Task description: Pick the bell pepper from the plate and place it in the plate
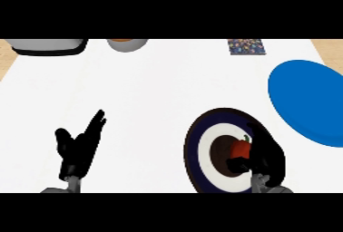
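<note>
Your right hand [267, 156] had curled around the red bell pepper [239, 148] on the ringed plate [201, 149] at the worktop's near edge; the grasp step was in hand. Next you needed a lift across to the blue plate [305, 99]. Left hand [79, 147] rested open.

A kitchen counter, its white top [154, 90] edged in pale wood, set with a blue plate [305, 102], a ringed dark plate [201, 149] bearing a red bell pepper [240, 148], and a grey bowl [127, 44] at the far edge
</note>
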You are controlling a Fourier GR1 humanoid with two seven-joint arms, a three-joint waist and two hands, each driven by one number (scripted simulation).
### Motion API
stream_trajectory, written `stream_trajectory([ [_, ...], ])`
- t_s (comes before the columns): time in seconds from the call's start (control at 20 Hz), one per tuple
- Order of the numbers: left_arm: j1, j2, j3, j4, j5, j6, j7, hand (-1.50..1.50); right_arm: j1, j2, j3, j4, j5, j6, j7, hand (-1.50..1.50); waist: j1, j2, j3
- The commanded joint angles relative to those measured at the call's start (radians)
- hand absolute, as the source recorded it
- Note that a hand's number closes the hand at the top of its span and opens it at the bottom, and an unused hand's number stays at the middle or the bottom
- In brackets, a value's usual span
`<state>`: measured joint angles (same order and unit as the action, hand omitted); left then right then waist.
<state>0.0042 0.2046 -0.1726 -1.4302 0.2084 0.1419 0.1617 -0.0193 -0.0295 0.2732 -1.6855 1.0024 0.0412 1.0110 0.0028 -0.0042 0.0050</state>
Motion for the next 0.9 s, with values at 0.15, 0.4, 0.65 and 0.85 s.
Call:
stream_trajectory([
  [0.15, 0.061, -0.001, 0.007, -0.084, -0.005, -0.005, 0.074, 0.0, 0.02, -0.038, 0.025, 0.082, 0.054, -0.015, -0.066, 1.5, 0.001, 0.003, -0.005],
  [0.4, 0.017, -0.083, -0.02, -0.037, -0.066, 0.031, 0.075, 0.0, 0.008, -0.049, 0.008, 0.015, 0.07, 0.036, -0.048, 1.5, -0.004, 0.003, -0.005],
  [0.65, -0.005, -0.049, 0.019, 0.001, -0.039, -0.015, 0.061, 0.0, -0.035, -0.053, 0.04, 0.014, 0.219, -0.19, -0.109, 1.5, -0.005, 0.003, -0.005],
  [0.85, -0.013, -0.053, -0.012, -0.004, -0.042, -0.047, 0.051, 0.0, -0.41, 0.028, -0.112, 0.251, 0.311, -0.221, 0.159, 1.5, 0.066, 0.026, -0.006],
])
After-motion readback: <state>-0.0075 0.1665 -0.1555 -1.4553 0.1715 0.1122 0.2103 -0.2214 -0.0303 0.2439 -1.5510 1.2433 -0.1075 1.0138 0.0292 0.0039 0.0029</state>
